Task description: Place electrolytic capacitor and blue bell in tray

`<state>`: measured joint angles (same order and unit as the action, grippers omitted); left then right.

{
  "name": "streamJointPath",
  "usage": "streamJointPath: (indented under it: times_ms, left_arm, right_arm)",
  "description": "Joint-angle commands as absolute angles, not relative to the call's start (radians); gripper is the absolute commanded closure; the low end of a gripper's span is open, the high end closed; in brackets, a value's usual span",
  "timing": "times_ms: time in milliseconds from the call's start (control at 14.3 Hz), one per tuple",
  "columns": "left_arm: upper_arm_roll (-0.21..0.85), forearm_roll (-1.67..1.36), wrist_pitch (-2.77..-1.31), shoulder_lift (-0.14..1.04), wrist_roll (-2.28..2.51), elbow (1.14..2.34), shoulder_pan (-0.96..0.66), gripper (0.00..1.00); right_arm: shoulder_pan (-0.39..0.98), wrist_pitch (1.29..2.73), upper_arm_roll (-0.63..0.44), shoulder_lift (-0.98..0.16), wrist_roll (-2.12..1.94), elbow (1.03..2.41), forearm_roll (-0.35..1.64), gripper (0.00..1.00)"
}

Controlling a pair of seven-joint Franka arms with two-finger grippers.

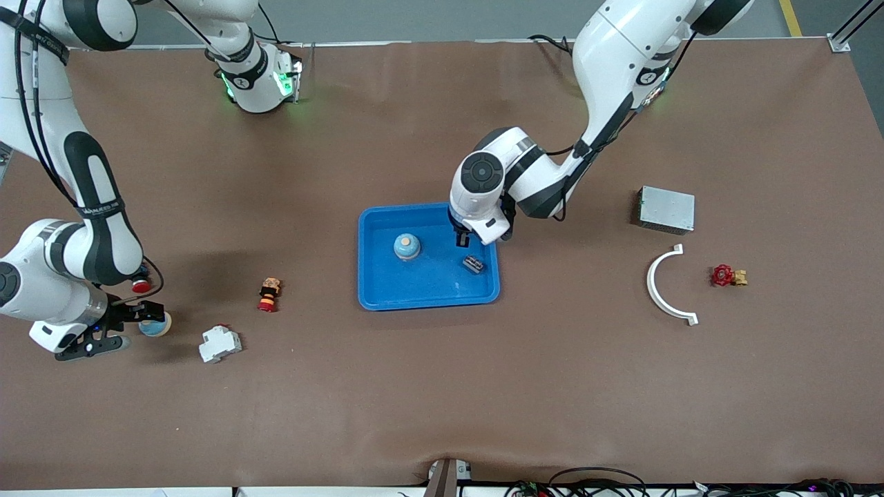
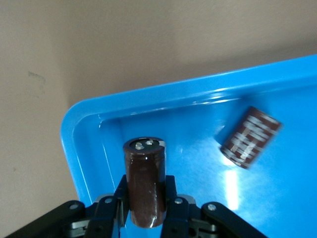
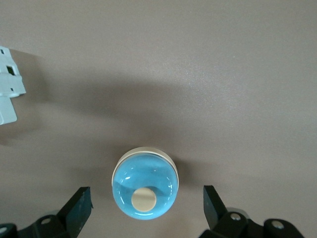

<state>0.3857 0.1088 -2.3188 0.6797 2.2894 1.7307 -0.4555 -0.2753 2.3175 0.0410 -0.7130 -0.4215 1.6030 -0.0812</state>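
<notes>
The bright-blue tray (image 1: 387, 293) lies mid-table. In it stand a blue bell (image 1: 407, 246) with a tan knob and a dark electrolytic capacitor (image 1: 474, 264) lying on its side, also in the left wrist view (image 2: 250, 137). My left gripper (image 1: 461, 239) hangs over the tray's corner (image 2: 81, 124) toward the left arm's end, shut on a second brown capacitor (image 2: 144, 183), held upright. My right gripper (image 1: 147, 322) is low at the right arm's end of the table, open, with its fingers on either side of a second blue bell (image 3: 145, 183) standing on the table.
A white circuit breaker (image 1: 219, 343) and a red-and-yellow button part (image 1: 268, 295) lie between the right gripper and the tray. A grey metal box (image 1: 666, 208), a white curved piece (image 1: 668, 286) and a red valve (image 1: 725, 275) lie toward the left arm's end.
</notes>
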Motion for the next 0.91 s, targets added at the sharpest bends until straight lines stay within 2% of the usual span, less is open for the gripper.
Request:
streamJointPath:
  times_ms: [0, 70, 140, 210, 631, 701, 841]
  left_arm:
    - [0.376, 0.132, -2.329, 0.706, 2.326, 1.709, -0.469, 1.00]
    - [0.376, 0.133, -2.329, 0.707, 2.315, 1.709, -0.468, 0.62]
    - [0.374, 0.152, -2.327, 0.707, 2.313, 1.709, -0.468, 0.08]
    - [0.376, 0.178, -2.327, 0.704, 2.316, 1.709, -0.463, 0.00]
    - [0.373, 0.242, -2.244, 0.623, 2.309, 1.694, -0.442, 0.00]
    - [0.373, 0.299, -2.206, 0.618, 2.296, 1.669, -0.439, 0.00]
    - [0.377, 0.373, -2.004, 0.601, 2.167, 1.585, -0.416, 0.00]
  right_arm:
    - [-0.296, 2.315, 0.060, -0.730, -0.439, 1.589, -0.078, 0.00]
    - [-0.295, 2.331, 0.061, -0.738, -0.439, 1.589, -0.078, 0.00]
    - [-0.295, 2.354, 0.060, -0.744, -0.439, 1.592, -0.080, 0.00]
    - [-0.295, 2.359, 0.060, -0.755, -0.439, 1.594, -0.080, 0.00]
    - [-0.295, 2.362, 0.060, -0.764, -0.437, 1.603, -0.078, 0.00]
    - [-0.295, 2.362, 0.060, -0.765, -0.437, 1.603, -0.078, 0.00]
    - [-0.296, 2.359, 0.060, -0.765, -0.439, 1.603, -0.078, 0.00]
